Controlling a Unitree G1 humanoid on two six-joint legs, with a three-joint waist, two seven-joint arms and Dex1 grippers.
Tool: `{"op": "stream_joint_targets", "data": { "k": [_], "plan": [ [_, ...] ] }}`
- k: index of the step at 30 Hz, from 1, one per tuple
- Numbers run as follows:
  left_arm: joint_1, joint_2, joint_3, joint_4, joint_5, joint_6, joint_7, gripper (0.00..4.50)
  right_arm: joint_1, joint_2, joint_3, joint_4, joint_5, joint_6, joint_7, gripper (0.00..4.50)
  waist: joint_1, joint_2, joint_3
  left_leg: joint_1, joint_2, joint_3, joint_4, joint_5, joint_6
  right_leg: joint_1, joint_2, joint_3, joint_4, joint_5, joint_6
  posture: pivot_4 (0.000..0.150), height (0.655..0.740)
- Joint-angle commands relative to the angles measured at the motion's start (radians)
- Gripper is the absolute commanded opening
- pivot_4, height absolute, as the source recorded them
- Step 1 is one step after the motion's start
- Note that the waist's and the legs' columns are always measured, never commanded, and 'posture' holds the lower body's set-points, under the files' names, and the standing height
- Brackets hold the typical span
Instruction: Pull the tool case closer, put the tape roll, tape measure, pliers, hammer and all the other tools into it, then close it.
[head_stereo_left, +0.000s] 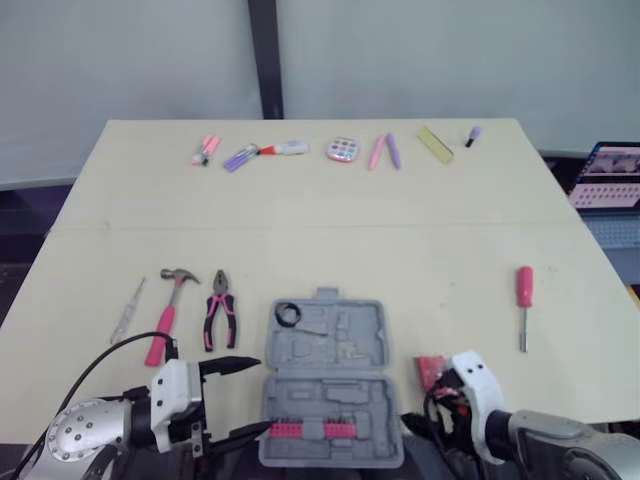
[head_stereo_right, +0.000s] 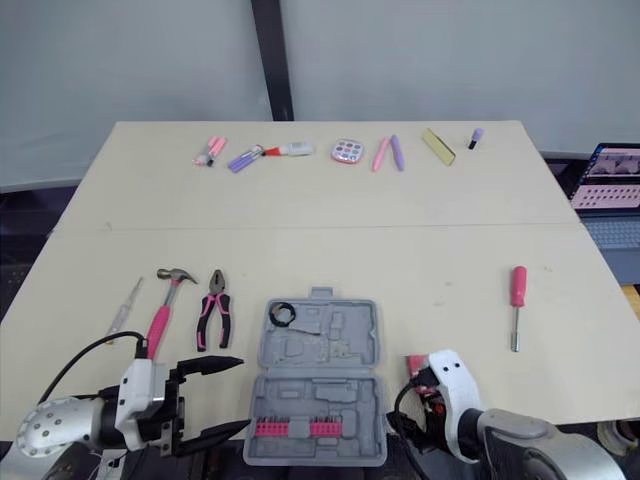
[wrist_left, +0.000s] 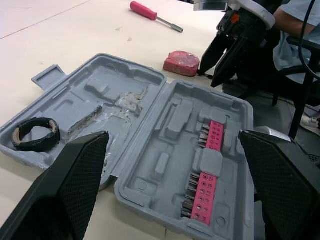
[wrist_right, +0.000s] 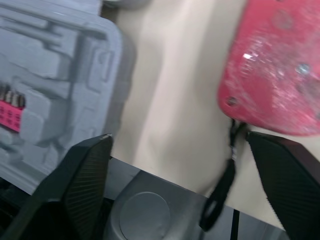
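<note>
Where set beside the open tool case (head_stereo_left: 330, 345): left gripper (head_stereo_left: 258, 396) spread wide at its left, tape roll (head_stereo_left: 288, 314) in lid recess ahead. Right gripper (wrist_right: 177, 137) spread too, red tape measure (head_stereo_left: 429, 370) just ahead. Pliers (head_stereo_left: 219, 310), hammer (head_stereo_left: 165, 315) beyond left gripper.

Bright, even light; faint shadow beside the tool case (head_stereo_left: 330, 352).

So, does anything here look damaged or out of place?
Yes. The open tool case has a rough, torn-looking patch in the moulded half that holds the tape roll. The red tape measure also looks scuffed. Nothing seems spilled.
</note>
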Motion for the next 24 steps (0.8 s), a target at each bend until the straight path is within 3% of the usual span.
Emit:
{"op": "stream_joint_targets", "data": {
  "k": [1,5,10,17,24],
  "plan": [
    [0.009,0.0,-0.008,-0.032,-0.003,-0.019,-0.006,4.5,0.056,-0.009,-0.06,-0.023,0.008,0.037,0.002,4.45,0.0,0.001,0.0,0.0,0.0,0.0,0.0,0.0,0.0,0.0,0.0,0.0,0.0,0.0,0.0,0.15,0.74],
    [0.006,0.003,-0.012,-0.029,-0.007,-0.023,-0.015,4.5,0.098,-0.025,-0.113,-0.042,0.054,0.037,0.037,4.45,-0.001,0.002,0.001,0.0,0.0,0.0,0.0,0.0,0.0,0.0,0.0,0.0,0.0,0.0,0.0,0.15,0.74],
    [-0.009,0.019,-0.013,-0.024,-0.019,-0.022,-0.044,4.5,0.192,-0.158,-0.23,-0.024,0.155,0.0,0.218,4.45,-0.001,0.007,0.004,0.0,0.0,0.0,0.0,0.0,0.001,0.0,0.0,0.0,-0.001,0.0,0.0,0.15,0.74],
    [-0.043,0.057,-0.032,-0.012,-0.023,-0.025,-0.109,4.5,0.407,-0.349,-0.267,0.065,0.072,-0.531,0.564,4.45,-0.003,0.011,0.006,0.0,0.0,0.001,0.0,0.0,0.001,0.0,0.0,0.0,-0.001,0.0,0.0,0.15,0.74],
    [-0.082,0.033,-0.026,0.026,-0.031,-0.104,-0.158,4.5,0.321,-0.457,-0.207,0.319,-0.097,-0.963,0.738,4.45,-0.004,0.011,0.007,0.001,0.0,0.002,0.001,0.0,0.001,0.002,0.0,0.001,-0.001,0.001,0.002,0.15,0.74]
  ]
}}
